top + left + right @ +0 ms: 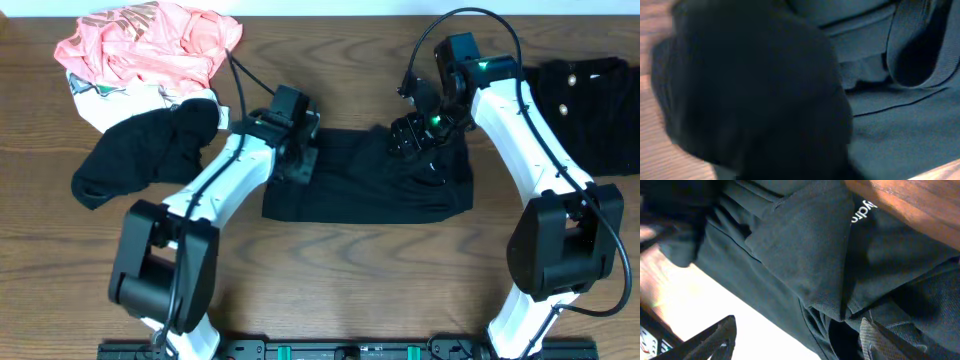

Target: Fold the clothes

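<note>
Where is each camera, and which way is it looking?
Overhead: above the table, looking down at the shirt, a clothes pile, the left arm and right arm.
Left wrist: on the left arm, close over the shirt; no finger shows clearly.
Right wrist: on the right arm, looking down at the shirt; both fingers show, apart.
Shared: all three see the black shirt.
</note>
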Controlling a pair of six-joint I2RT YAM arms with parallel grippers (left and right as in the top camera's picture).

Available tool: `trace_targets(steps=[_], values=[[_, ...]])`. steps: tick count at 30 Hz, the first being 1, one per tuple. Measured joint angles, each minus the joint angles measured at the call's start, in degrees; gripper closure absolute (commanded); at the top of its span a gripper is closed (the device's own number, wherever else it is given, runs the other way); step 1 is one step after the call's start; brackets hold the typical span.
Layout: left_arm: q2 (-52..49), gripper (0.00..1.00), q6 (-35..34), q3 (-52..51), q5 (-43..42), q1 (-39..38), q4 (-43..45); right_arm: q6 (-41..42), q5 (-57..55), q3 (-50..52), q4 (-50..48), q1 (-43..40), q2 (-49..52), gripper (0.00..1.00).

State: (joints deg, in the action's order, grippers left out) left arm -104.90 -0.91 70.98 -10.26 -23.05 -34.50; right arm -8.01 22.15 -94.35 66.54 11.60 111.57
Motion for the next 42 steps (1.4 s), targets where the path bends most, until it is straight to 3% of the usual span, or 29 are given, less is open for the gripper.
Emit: trace_targets(steps=[3,36,42], values=[[-0.6,0.13,-0.4,0.0,0.0,-1.2,0.6,0.0,0.0,0.0,0.0,0.0,0.0,0.23],[-0.6,0.13,-2.3,0.0,-5.5,-12.3,2.9,-0.2,-0.1,0.0,-0.9,-0.2,0.0,0.23],[-0.6,0.13,-3.8,0.0,-5.7,-11.5,2.6,-0.3,0.1,0.0,-1.4,-3.0,0.0,0.22]])
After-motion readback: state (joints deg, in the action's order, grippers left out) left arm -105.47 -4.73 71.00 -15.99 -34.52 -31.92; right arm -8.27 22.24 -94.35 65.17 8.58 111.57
